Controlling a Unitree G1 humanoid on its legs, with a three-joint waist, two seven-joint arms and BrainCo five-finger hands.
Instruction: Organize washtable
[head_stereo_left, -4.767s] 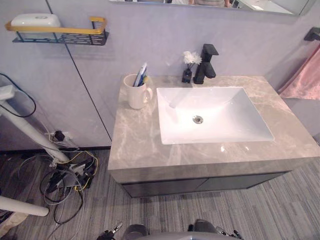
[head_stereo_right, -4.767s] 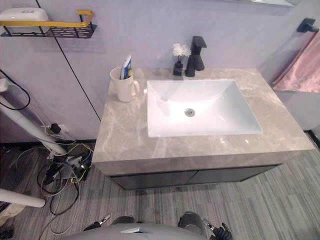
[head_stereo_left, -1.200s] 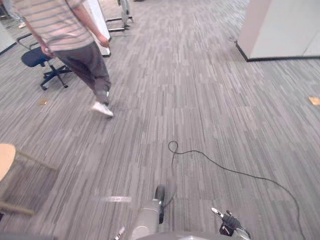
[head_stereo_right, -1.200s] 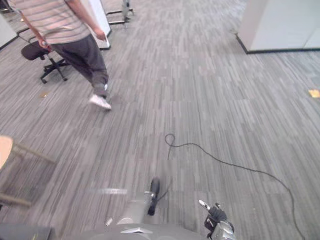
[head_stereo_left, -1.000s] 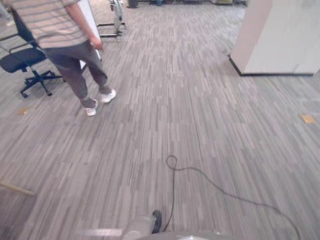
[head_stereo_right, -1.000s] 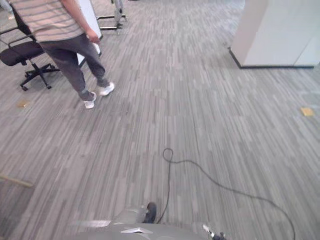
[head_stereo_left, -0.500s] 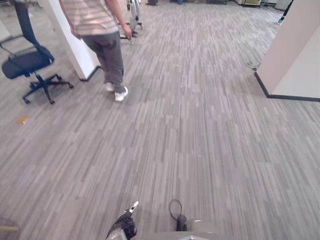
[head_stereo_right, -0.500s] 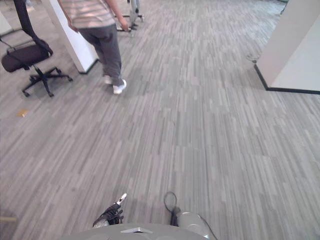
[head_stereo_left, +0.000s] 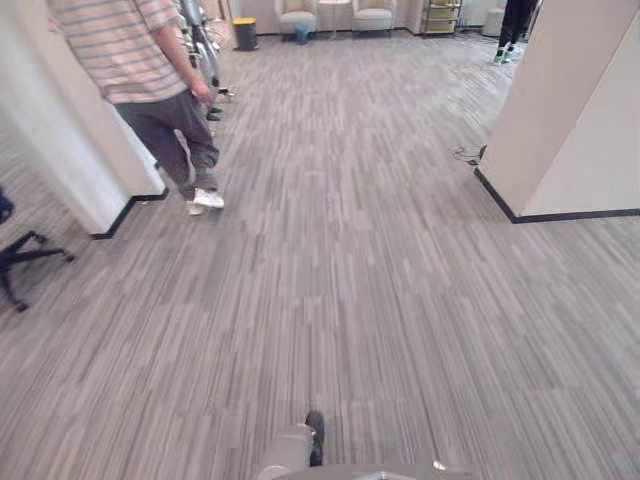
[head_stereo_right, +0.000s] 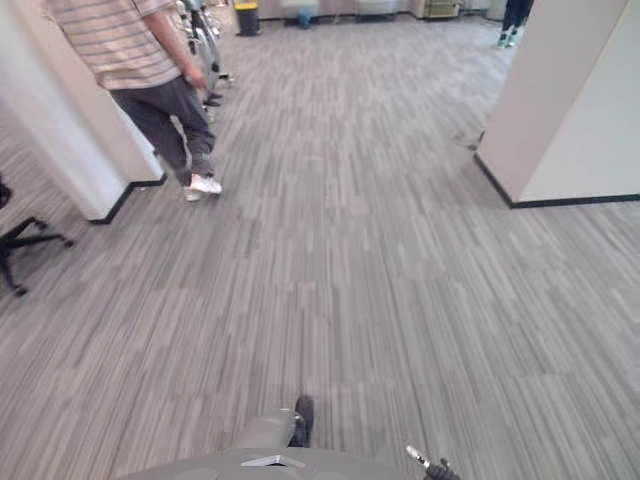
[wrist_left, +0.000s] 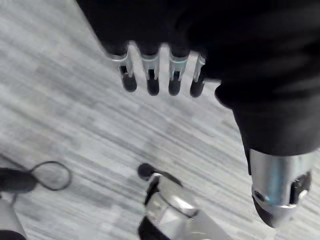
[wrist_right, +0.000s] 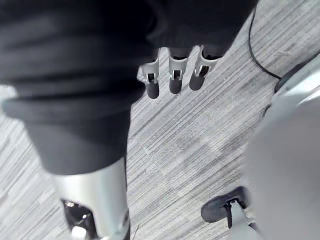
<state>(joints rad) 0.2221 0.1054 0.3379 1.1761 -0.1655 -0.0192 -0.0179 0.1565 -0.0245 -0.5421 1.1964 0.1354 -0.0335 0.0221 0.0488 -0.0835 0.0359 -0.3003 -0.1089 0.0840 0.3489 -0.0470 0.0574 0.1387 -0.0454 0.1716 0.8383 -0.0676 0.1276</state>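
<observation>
I am looking down at grey striped carpet (head_stereo_left: 340, 270) in an open hall. My left hand (wrist_left: 152, 82) hangs over the carpet in the left wrist view, fingers straight and thumb (wrist_left: 280, 192) apart, holding nothing. My right hand (wrist_right: 175, 82) hangs the same way in the right wrist view, fingers straight, thumb (wrist_right: 95, 200) apart, empty. A fingertip of the right hand (head_stereo_right: 428, 464) pokes in at the bottom edge of the right eye view.
A person in a striped shirt (head_stereo_left: 140, 80) walks at the upper left, beside a white pillar (head_stereo_left: 70, 150). A white wall corner (head_stereo_left: 570, 110) stands at the right. An office chair's base (head_stereo_left: 20, 255) is at the left edge. Armchairs and a yellow bin (head_stereo_left: 244, 33) stand far ahead.
The camera has swung: the wash table seen earlier is out of sight, and the floor view has kept shifting. The person has stepped further away, beside the pillar.
</observation>
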